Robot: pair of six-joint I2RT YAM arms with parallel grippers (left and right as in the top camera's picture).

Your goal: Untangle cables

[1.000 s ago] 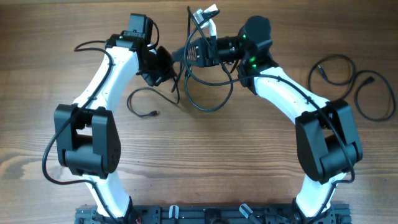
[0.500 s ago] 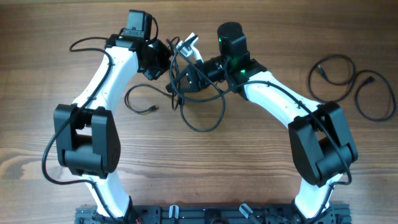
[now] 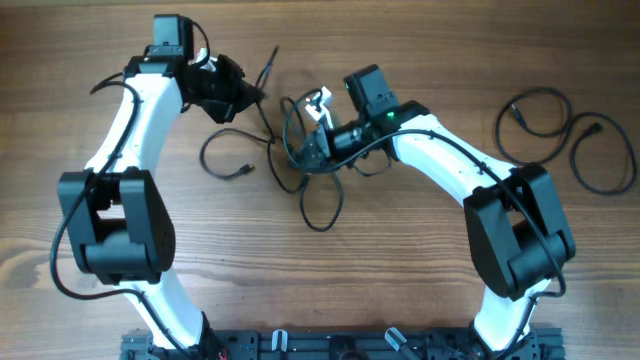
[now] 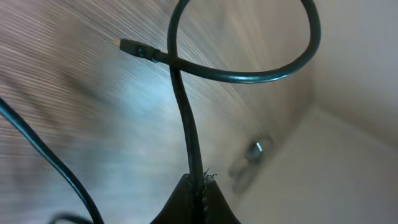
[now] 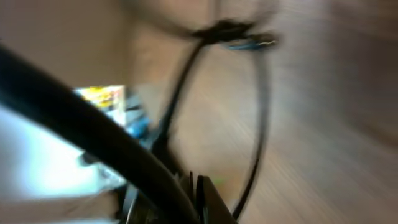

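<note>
Left claw (image 4: pixel 197 191) is clamped tight on one black strand (image 4: pixel 185 118). My wrist view shows the strand rising from the fingertips, curling over once and ending in a free plug end (image 4: pixel 129 45). Right claw (image 3: pixel 320 143) is buried in the knot (image 3: pixel 293 135) of cables. Its wrist view is motion-smeared, so I cannot tell whether it is pinched or slack.

Change over the last second: the left arm has swung out, away from the knot, where before the two claws sat almost nose to nose. The right arm has shifted the knot a little toward the arm bases. I read this as a pull-apart, one strand drawn out while the knot is anchored. The knot still looks bunched, so early going.

Overhead only:
- small loop (image 3: pixel 222 158) trailing left of the knot
- two separated cables (image 3: pixel 560 130) well right of the knot, apart from both arms

Left wrist only: the firm pinch and the bare plug. Right wrist gives little beyond dark blur.
</note>
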